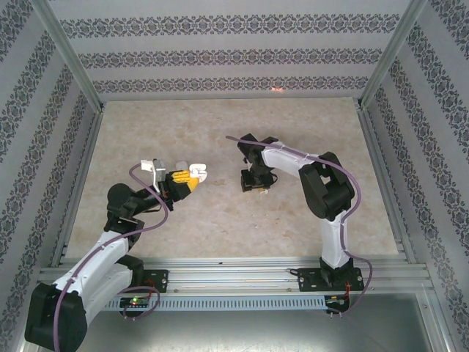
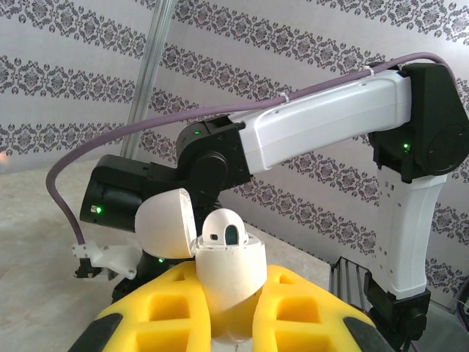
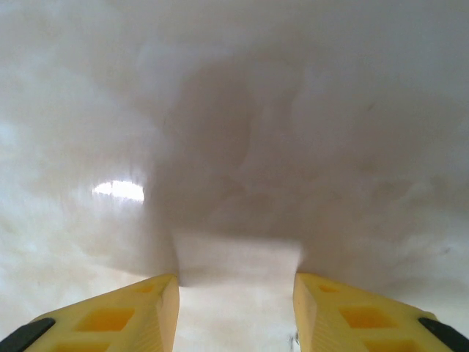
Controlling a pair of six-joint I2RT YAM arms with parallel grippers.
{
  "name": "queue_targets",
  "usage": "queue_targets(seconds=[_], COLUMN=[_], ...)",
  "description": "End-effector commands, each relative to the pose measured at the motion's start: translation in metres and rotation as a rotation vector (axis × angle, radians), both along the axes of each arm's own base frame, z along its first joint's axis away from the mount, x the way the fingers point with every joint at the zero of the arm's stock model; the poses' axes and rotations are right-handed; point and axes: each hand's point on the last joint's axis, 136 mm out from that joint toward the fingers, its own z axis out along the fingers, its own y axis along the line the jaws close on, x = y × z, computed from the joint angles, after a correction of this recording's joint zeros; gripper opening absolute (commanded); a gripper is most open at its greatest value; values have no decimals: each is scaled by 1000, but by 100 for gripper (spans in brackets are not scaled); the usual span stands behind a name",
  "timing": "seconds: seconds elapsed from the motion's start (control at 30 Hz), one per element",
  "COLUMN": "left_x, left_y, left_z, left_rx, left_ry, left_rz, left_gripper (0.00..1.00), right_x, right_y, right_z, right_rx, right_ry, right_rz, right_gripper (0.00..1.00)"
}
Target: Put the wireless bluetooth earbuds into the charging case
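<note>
The charging case [image 2: 233, 273] is a small white pebble with its lid [image 2: 165, 224] swung open to the left. My left gripper [image 2: 231, 297] is shut on its lower body between yellow fingers [image 2: 308, 308] and holds it above the table. One of the earbuds [image 2: 223, 229] sits in the case's top, its dark oval facing the camera. From above, the case [image 1: 198, 172] shows at the tip of the left gripper [image 1: 189, 179]. My right gripper [image 1: 256, 186] points down at the tabletop a short way to the right of the case. Its fingers [image 3: 157, 301] stand apart, and between them I see only blurred table.
The beige marble-patterned table [image 1: 220, 220] is fenced by metal posts and patterned walls. The right arm [image 2: 322, 117] stretches across the left wrist view behind the case. A metal rail [image 1: 234, 271] runs along the near edge by both arm bases.
</note>
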Motion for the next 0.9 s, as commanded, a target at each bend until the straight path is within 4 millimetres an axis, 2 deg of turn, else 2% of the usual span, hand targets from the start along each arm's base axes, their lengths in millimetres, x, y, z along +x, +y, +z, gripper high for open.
queue_targets(seconds=[0.0,0.13,0.27,0.43,0.53,0.7,0.87], left_x=[-5,-6,-6,-6,-7,-8,-9], left_y=[-1,-2,-1,-1,-2,-1,-1], left_z=[7,8,7,9,9,6,7], left_rx=[0,-2,-3,-7,-9,-10,-13], left_ry=[-40,-39,-40,-43,-41,-38,-38], left_rz=[-8,-12,-11,-11,-18,-11,-12], left_gripper=[0,0,0,0,0,0,0], right_x=[-33,-45,-48,-40,-30,0,19], right_y=[-10,-15,-10,9,6,-20,-15], right_z=[6,13,37,74,84,76,57], right_rx=[-63,-67,-37,115,155,127,203], right_ry=[57,55,13,-40,-49,-26,8], right_rz=[19,14,28,68,146,167,160], right_gripper=[45,45,45,43,42,46,49])
